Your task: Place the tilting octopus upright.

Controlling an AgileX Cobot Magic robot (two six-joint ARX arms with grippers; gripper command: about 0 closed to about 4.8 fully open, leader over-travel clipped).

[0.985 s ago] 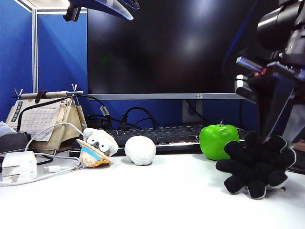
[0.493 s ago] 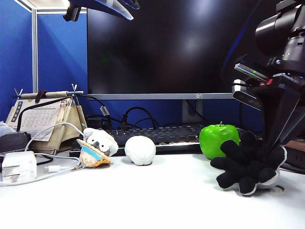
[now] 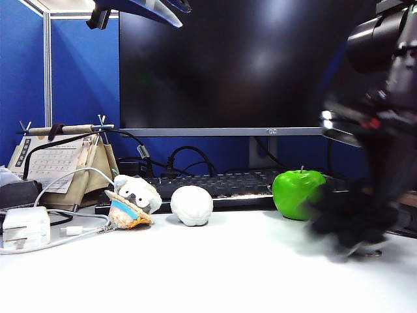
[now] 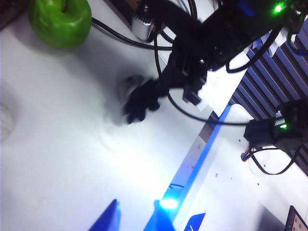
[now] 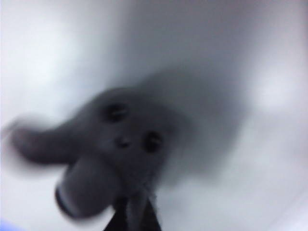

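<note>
The octopus (image 3: 355, 220) is a dark motion-blurred shape just above the white table at the right, beside the apple. In the right wrist view its grey head (image 5: 120, 139) with black eyes faces the camera. My right gripper (image 5: 137, 211) comes down on it from above, its jaws close together on a fold of the grey plush; the exterior view shows that gripper (image 3: 376, 207) only as a blur. From the left wrist view the octopus (image 4: 142, 98) hangs under the black right arm (image 4: 211, 43). My left gripper (image 4: 137, 211) stays open and empty high over the table, at the exterior view's top left (image 3: 140, 10).
A green apple (image 3: 298, 193) stands just left of the octopus. Farther left are a white brain-like ball (image 3: 191, 205) and a small plush with a straw hat (image 3: 132, 201). A keyboard (image 3: 221, 184) and monitor (image 3: 234, 65) stand behind. A charger with cables (image 3: 26, 225) lies at the far left.
My right gripper has shut on the octopus and its wrist has turned. The octopus, whose black underside faced the exterior camera, is now blurred in motion. The left arm has not moved.
</note>
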